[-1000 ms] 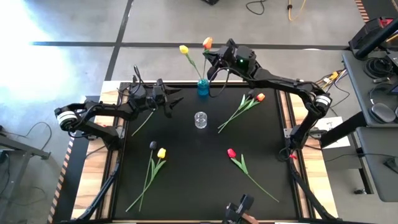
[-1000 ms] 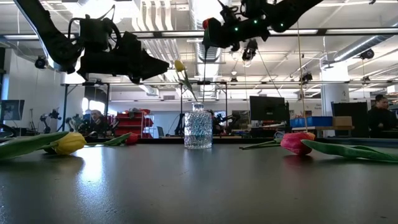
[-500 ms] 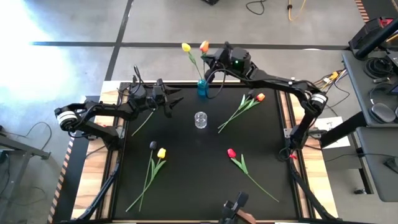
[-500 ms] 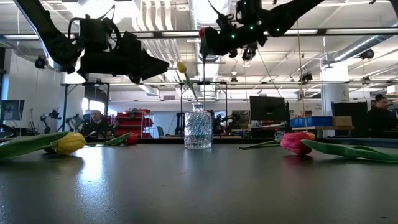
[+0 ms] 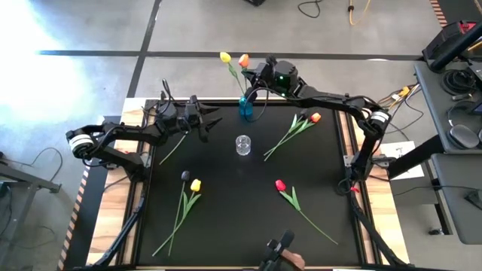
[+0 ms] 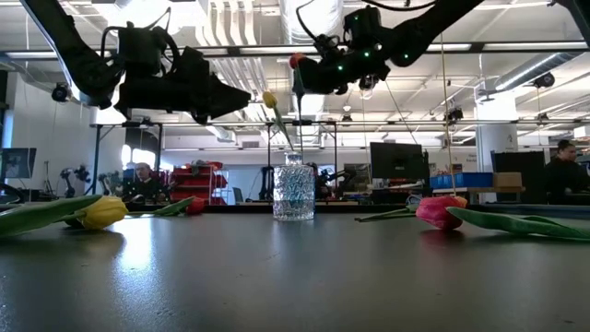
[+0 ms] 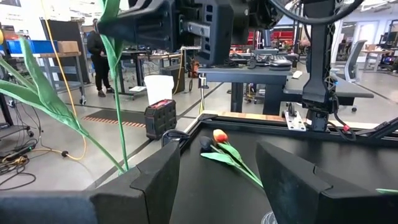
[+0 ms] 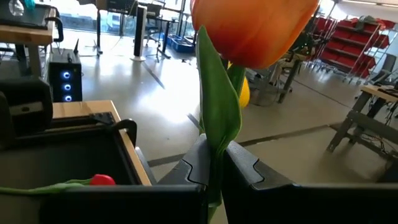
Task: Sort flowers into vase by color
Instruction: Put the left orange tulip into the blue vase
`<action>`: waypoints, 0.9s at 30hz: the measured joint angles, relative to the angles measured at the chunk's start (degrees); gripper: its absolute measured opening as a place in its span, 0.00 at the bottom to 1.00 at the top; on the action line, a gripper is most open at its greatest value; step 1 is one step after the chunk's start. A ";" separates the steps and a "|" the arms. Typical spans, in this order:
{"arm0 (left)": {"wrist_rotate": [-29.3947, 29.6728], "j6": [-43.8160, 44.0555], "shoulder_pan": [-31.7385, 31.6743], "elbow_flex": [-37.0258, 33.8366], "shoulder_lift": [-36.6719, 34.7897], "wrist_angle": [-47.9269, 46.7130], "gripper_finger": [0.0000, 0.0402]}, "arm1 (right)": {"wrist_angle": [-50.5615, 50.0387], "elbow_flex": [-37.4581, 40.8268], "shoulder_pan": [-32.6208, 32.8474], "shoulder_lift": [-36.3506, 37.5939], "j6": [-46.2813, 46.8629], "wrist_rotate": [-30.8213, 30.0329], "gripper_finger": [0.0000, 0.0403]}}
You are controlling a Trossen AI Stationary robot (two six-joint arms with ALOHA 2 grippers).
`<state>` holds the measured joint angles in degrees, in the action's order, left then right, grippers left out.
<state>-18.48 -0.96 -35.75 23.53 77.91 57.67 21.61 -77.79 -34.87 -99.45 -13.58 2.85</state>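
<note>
The right claw (image 5: 260, 74) is drifting closer over the blue glass vase (image 5: 245, 106), clenched on an orange-headed tulip (image 5: 243, 60) to line its stem up; the left claw (image 5: 203, 120) is hanging released above the black counter (image 5: 226, 218).

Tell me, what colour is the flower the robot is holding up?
Orange. The right tool pinches the orange tulip; the right wrist view shows it best.
</note>
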 joint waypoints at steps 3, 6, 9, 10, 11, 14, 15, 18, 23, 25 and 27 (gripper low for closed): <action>-0.02 0.01 0.00 0.00 0.00 -0.04 0.49 | 0.35 0.49 0.00 -0.14 -0.49 0.02 0.03; -0.02 0.01 0.00 0.00 0.00 -0.17 0.49 | 0.41 1.11 -0.01 -0.13 -0.59 0.02 0.03; -0.02 -0.01 0.00 0.00 0.00 -0.24 0.49 | 0.13 1.62 -0.02 -0.14 -0.64 -0.02 0.03; -0.02 -0.01 0.00 0.00 0.00 -0.24 0.49 | 0.08 1.74 -0.02 -0.12 -0.63 -0.02 0.03; -0.02 0.01 0.00 0.00 0.00 -0.24 0.49 | 0.06 1.85 -0.02 -0.14 -0.63 -0.07 0.03; -0.04 0.01 0.02 0.00 0.00 -0.31 0.49 | -0.42 2.08 -0.02 -0.12 -0.60 -0.25 0.06; -0.03 0.01 0.02 0.00 0.00 -0.31 0.49 | -0.52 2.11 -0.02 -0.14 -0.53 -0.56 0.08; -0.04 0.02 0.02 0.00 0.00 -0.33 0.49 | -1.65 2.11 -0.02 -0.12 -0.45 -2.57 0.16; -0.04 0.03 0.02 -0.02 0.00 -0.35 0.49 | -4.70 2.19 -0.04 -0.12 0.11 -3.08 0.26; -0.04 0.03 0.02 -0.02 0.00 -0.35 0.49 | -5.12 2.19 -0.04 -0.12 0.48 -3.06 0.30; -0.04 0.03 0.02 -0.02 0.00 -0.35 0.49 | -5.22 2.19 -0.04 -0.12 1.65 -3.06 0.33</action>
<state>-18.52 -0.93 -35.73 23.51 77.91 57.32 16.39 -75.59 -34.92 -99.57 -11.93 -0.21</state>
